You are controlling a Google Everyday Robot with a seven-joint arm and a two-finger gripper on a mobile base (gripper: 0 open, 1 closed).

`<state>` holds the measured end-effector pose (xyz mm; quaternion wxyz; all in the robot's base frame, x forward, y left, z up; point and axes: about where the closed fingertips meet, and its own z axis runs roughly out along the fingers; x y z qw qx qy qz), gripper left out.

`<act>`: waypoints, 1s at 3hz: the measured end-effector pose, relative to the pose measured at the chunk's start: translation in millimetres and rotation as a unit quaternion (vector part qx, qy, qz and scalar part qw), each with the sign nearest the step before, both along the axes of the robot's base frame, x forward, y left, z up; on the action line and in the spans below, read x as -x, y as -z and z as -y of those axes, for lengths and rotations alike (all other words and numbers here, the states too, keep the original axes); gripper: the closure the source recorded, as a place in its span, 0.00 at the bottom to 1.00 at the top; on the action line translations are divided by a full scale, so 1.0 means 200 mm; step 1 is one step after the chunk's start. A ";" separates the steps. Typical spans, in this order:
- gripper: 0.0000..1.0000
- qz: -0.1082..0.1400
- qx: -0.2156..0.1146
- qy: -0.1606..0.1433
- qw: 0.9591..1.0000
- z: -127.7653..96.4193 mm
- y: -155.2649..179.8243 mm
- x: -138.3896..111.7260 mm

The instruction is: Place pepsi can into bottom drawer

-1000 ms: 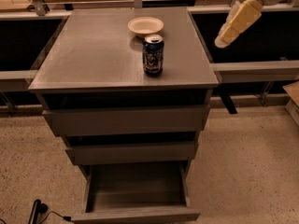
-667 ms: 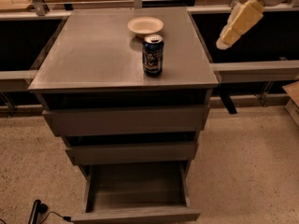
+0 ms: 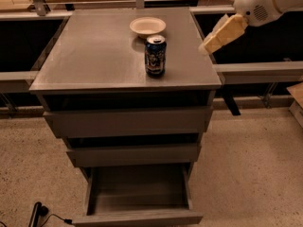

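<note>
Here, my gripper (image 3: 209,45) hangs in the air off the right edge of the cabinet top (image 3: 94,56), slanting down and to the left from the white arm housing (image 3: 265,1) in the upper right corner. It holds nothing and touches nothing; whether it is apart or together I cannot tell from this angle.

The pepsi can (image 3: 155,56) stands upright on the cabinet top, right of centre and toward the front edge, well apart from my gripper. Just behind it, near but not touching, sits a cream round bowl (image 3: 147,26).

Below the top, three grey drawers step inward. The top drawer (image 3: 128,122) and the middle drawer (image 3: 135,154) are nearly shut, each with a dark gap above its front. The bottom drawer (image 3: 137,217) is pulled well out toward the camera, its inner floor and side walls in plain view.

The cabinet stands on a speckled floor (image 3: 251,174). A black cable with a plug (image 3: 38,212) lies on it at the lower left, beside the bottom drawer's front corner.
</note>
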<state>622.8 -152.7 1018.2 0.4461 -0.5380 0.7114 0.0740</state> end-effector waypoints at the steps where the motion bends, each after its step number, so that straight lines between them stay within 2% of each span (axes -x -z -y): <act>1: 0.00 -0.022 -0.059 0.006 0.998 -0.09 0.11 -0.02; 2: 0.00 -0.046 -0.090 -0.004 0.995 -0.23 0.26 -0.03; 3: 0.00 -0.057 -0.112 -0.009 0.992 -0.32 0.38 -0.06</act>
